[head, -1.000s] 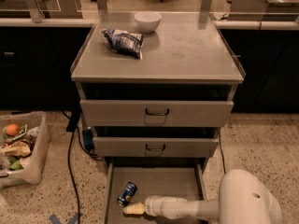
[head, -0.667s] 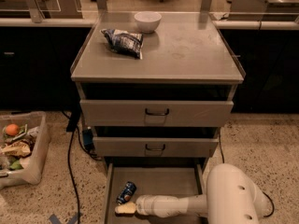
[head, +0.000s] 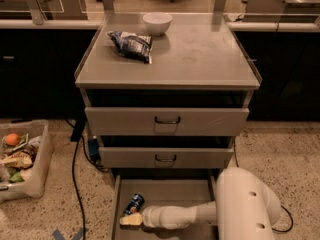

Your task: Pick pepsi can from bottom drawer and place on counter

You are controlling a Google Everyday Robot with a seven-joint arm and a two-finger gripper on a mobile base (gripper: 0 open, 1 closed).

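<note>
Lying in the bottom drawer just beside the pepsi can, the jaws' spread cannot be told.

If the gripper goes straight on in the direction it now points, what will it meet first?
Probably the left side wall of the bottom drawer. The gripper lies low in it, pointing left; the pepsi can seems just beyond that line, but depth is unclear.

White arm, cream gripper in drawer
</note>
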